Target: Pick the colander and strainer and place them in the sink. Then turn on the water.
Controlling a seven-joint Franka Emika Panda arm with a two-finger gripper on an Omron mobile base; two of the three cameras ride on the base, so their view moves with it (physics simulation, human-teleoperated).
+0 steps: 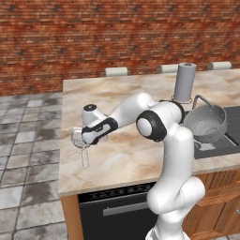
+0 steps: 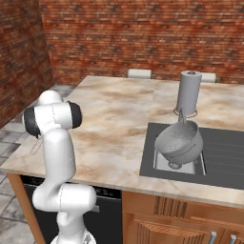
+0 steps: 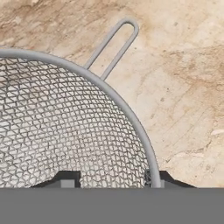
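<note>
My jaws stand astride the strainer's (image 3: 65,127) rim at the bottom of the hand view, one tip inside the mesh and one outside; I cannot tell whether they pinch it yet. Its thin loop handle reaches toward the top centre, over the marble counter (image 3: 183,87).

In the left base view, my gripper (image 1: 80,143) is at centre left, low on the strainer. The colander (image 1: 206,123) already sits in the sink (image 1: 232,115) at right.

In the right base view, the colander leans in the basin at centre right.

I judge the strainer pickup is in hand; next I need a firm grip, then a lift.

Brick wall (image 1: 117,33), tiled floor (image 1: 28,140), marble counter (image 1: 117,154)
</note>
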